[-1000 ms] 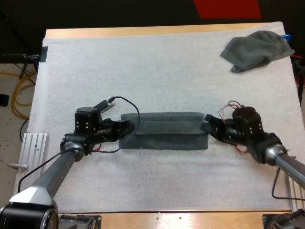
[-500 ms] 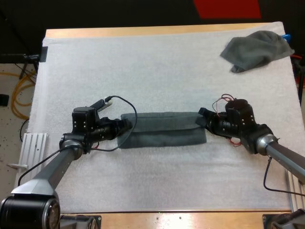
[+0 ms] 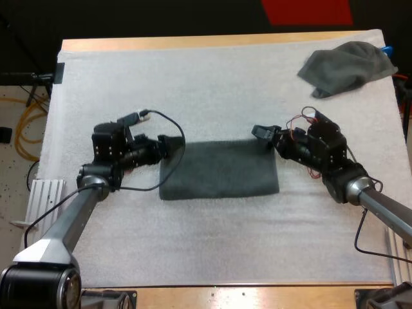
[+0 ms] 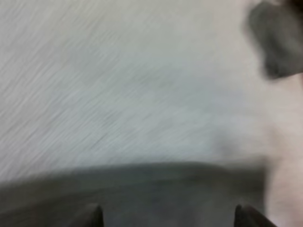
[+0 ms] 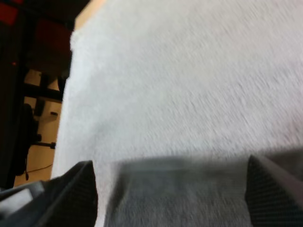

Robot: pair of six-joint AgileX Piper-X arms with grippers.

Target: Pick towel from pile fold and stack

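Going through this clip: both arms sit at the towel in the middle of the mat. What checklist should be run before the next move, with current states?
1. Check that the folded towel lies flat on the mat: ok.
2. Check that the left gripper is open, over the towel's far left corner: ok.
3. Check that the right gripper is open, at the far right corner: ok.
4. Check that the towel's layers line up edge to edge: cannot tell.
5. Check that the crumpled towel sits well apart from both arms: ok.

Even bright light, faint soft shadows
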